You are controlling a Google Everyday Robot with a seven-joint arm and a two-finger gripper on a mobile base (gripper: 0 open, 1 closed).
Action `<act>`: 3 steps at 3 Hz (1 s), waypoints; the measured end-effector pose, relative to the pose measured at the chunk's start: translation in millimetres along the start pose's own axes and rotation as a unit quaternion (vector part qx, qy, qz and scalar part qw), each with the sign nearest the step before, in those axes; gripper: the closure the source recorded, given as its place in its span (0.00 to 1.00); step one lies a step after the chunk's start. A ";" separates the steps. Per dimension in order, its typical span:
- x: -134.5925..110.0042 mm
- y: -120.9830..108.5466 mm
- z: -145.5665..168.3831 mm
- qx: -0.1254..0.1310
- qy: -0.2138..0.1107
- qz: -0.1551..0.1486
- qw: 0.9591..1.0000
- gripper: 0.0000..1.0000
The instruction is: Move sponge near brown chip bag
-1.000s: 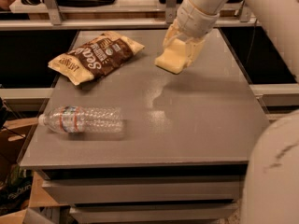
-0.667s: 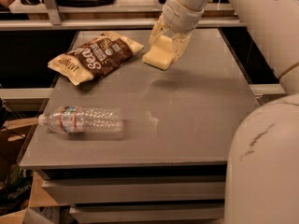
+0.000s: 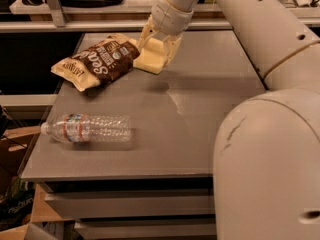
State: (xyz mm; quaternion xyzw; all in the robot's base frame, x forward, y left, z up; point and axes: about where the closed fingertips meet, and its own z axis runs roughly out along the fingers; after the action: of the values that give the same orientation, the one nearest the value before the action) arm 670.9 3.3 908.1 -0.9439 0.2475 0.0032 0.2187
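At the back of the grey table (image 3: 200,119) lies the chip bag (image 3: 97,61), its dark brown centre showing "Sea" in big white letters; the smaller print on its tan edge is too fine to read. Just right of it, at the bag's edge, is the sponge (image 3: 150,59), plain and unmarked, gripped between the two fingers of the gripper (image 3: 156,51), which reaches down from above; whether the sponge rests on the table cannot be told. Nearer the front left lies a clear bottle (image 3: 87,129) on its side, its label red and blue but unreadable, its contents unclear.
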 end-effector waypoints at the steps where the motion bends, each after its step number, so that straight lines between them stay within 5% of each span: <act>1: -9.3 -16.3 14.3 -0.005 -0.017 -0.024 1.000 1.00; 3: -20.6 -39.8 26.4 -0.009 -0.037 -0.048 0.998 0.58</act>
State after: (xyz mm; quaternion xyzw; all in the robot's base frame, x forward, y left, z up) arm 674.2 54.9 902.9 -0.9560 0.1931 0.0301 0.2188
